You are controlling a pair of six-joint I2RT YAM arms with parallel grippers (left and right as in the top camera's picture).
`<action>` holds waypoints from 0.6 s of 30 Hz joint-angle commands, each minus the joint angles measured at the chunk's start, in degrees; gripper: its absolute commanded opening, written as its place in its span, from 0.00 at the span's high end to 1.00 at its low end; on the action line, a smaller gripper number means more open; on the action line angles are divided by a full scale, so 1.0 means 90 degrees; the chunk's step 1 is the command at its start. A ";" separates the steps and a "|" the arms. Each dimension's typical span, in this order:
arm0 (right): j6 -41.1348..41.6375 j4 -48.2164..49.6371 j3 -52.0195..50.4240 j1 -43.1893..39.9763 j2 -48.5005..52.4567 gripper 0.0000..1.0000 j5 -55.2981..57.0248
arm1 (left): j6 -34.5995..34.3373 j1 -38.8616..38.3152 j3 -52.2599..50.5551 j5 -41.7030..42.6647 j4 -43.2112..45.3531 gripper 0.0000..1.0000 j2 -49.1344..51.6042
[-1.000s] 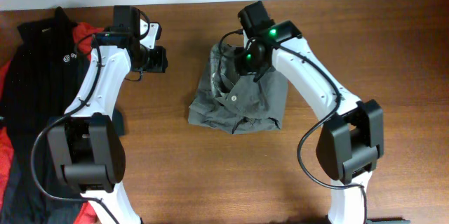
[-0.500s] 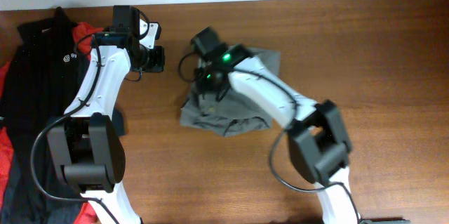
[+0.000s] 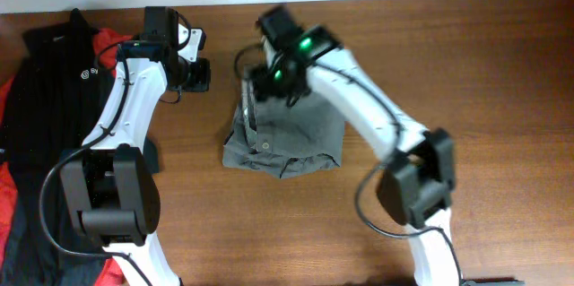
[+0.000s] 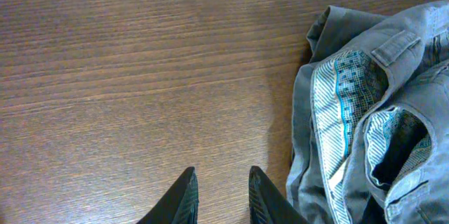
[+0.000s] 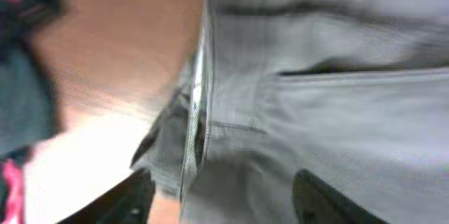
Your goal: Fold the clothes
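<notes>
The grey shorts [image 3: 296,138] lie in a rumpled heap at the middle of the wooden table, waistband and patterned lining turned to the left. My right gripper [image 3: 262,84] is over their upper left edge. In the blurred right wrist view its fingers [image 5: 224,197] stand wide apart with the grey cloth [image 5: 337,97] between and under them. My left gripper [image 3: 203,74] hovers over bare wood left of the shorts. Its fingertips [image 4: 221,185] are a narrow gap apart and hold nothing; the shorts [image 4: 365,112] lie just to their right.
A black jacket [image 3: 54,98] with a small white logo lies at the table's left edge over a red garment [image 3: 7,198]. The white wall edge runs along the back. Both arm bases stand near the front edge.
The right gripper swept left over the shorts and then back up to their upper left edge. The shorts have shifted left and lie more squarely. The left arm has barely moved.
</notes>
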 commanded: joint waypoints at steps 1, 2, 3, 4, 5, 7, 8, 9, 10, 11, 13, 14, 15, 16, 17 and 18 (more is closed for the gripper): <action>-0.0287 -0.0634 0.0454 -0.0415 -0.0573 0.30 -0.0119 | 0.0005 0.0041 0.0041 -0.0024 0.0029 0.75 -0.0049; -0.0272 -0.0855 0.0444 -0.0544 -0.0566 0.30 -0.0131 | 0.0005 0.0041 0.0041 -0.0024 0.0029 0.75 -0.0049; -0.0260 -0.1069 0.0384 -0.0724 -0.0537 0.29 -0.0204 | 0.0005 0.0041 0.0041 -0.0024 0.0027 0.75 -0.0049; -0.0262 -0.1175 0.0168 -0.0981 -0.0503 0.28 -0.0396 | 0.0005 0.0041 0.0041 -0.0024 0.0022 0.75 -0.0049; -0.0262 -0.1168 0.0012 -0.1105 -0.0491 0.28 -0.0498 | 0.0005 0.0041 0.0041 -0.0022 0.0022 0.75 -0.0049; -0.0231 -0.1010 -0.0510 -0.1457 -0.0459 0.28 -0.0726 | 0.0005 0.0041 0.0041 -0.0019 0.0022 0.71 -0.0049; -0.0168 -0.0787 -0.0862 -0.1625 -0.0459 0.28 -0.0899 | 0.0005 0.0039 0.0041 -0.0022 0.0017 0.65 -0.0049; -0.0138 -0.0491 -0.1253 -0.1804 -0.0459 0.29 -0.1144 | 0.0005 0.0041 0.0041 -0.0022 0.0010 0.57 -0.0049; -0.0107 -0.0316 -0.1462 -0.1899 -0.0459 0.30 -0.1256 | 0.0005 0.0041 0.0041 -0.0022 0.0012 0.50 -0.0049; -0.0012 0.0022 -0.1851 -0.2047 -0.0459 0.30 -0.1360 | 0.0005 0.0041 0.0041 -0.0022 0.0027 0.42 -0.0049; 0.0078 0.0323 -0.2212 -0.2169 -0.0459 0.30 -0.1355 | 0.0005 0.0041 0.0041 -0.0024 0.0029 0.33 -0.0049; 0.0075 0.0646 -0.2582 -0.2254 -0.0459 0.30 -0.1268 | 0.0005 0.0041 0.0041 -0.0024 0.0024 0.32 -0.0049; 0.0078 0.0763 -0.2703 -0.2280 -0.0459 0.30 -0.1175 | 0.0005 0.0041 0.0041 -0.0024 0.0027 0.32 -0.0049; 0.0080 0.0935 -0.2907 -0.2307 -0.0459 0.30 -0.1030 | 0.0005 0.0041 0.0041 -0.0024 0.0027 0.32 -0.0049; 0.0087 0.1015 -0.2994 -0.2324 -0.0459 0.29 -0.0969 | 0.0005 0.0041 0.0041 -0.0024 0.0024 0.32 -0.0049; 0.0131 0.1297 -0.3247 -0.2329 -0.0459 0.29 -0.0957 | 0.0002 0.0041 0.0041 -0.0022 0.0019 0.32 -0.0049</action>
